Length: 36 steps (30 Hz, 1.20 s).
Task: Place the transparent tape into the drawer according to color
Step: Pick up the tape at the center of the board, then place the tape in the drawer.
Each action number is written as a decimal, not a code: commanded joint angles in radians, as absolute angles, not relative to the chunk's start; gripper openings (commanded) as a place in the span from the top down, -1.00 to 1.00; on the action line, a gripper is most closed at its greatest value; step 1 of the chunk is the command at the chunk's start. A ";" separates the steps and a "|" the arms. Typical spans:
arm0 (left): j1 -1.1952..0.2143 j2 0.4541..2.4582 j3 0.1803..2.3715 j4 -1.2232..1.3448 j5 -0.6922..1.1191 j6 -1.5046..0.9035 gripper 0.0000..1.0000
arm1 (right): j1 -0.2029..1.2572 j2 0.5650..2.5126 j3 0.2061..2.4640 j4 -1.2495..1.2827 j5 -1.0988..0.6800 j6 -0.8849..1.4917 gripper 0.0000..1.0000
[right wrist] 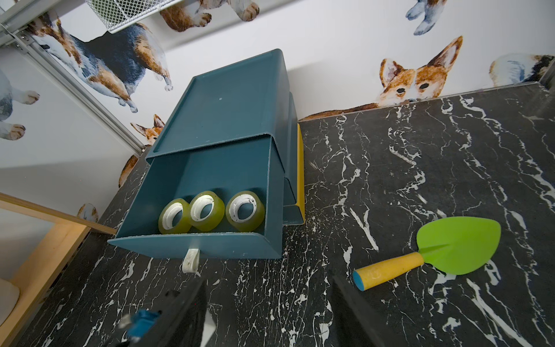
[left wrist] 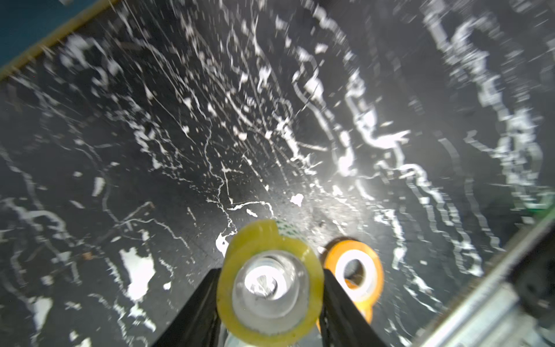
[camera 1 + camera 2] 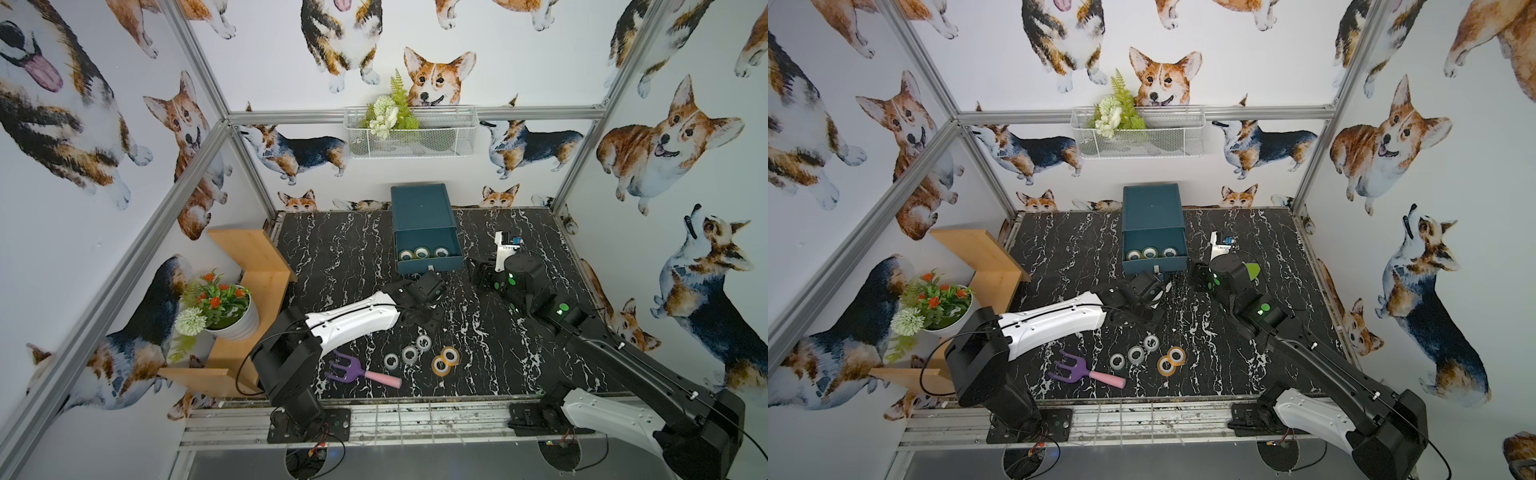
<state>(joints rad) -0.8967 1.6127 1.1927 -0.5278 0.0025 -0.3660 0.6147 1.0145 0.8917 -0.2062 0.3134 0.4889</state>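
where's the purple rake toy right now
In a top view the purple rake lies flat near the table's front edge on the left side, next to the left arm, with the row of grey-white tape rolls just to its right.

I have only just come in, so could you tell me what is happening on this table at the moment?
The left gripper is shut on a yellowish tape roll, held above the black table. Three yellow-green rolls already sit in the open blue drawer. Three greyish rolls and two orange rolls lie on the table near the front. The right gripper is open and empty, facing the drawer.
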 commanded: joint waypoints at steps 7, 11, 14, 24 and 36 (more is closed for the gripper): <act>-0.814 1.460 1.386 -0.636 0.075 -0.329 -0.04 | 0.608 1.006 0.902 -0.200 0.331 0.486 -0.40; -0.726 1.514 1.507 -0.609 0.108 -0.317 -0.02 | 0.603 0.995 0.902 -0.202 0.340 0.484 -0.40; -0.680 1.594 1.636 -0.592 0.104 -0.308 -0.02 | 0.601 0.991 0.900 -0.204 0.336 0.486 -0.40; -0.666 1.833 1.806 -0.637 0.107 -0.276 0.03 | 0.601 0.976 0.886 -0.213 0.316 0.508 -0.40; -0.664 1.867 1.797 -0.605 0.086 -0.282 -0.33 | 0.601 0.989 0.860 -0.171 0.220 0.513 -0.42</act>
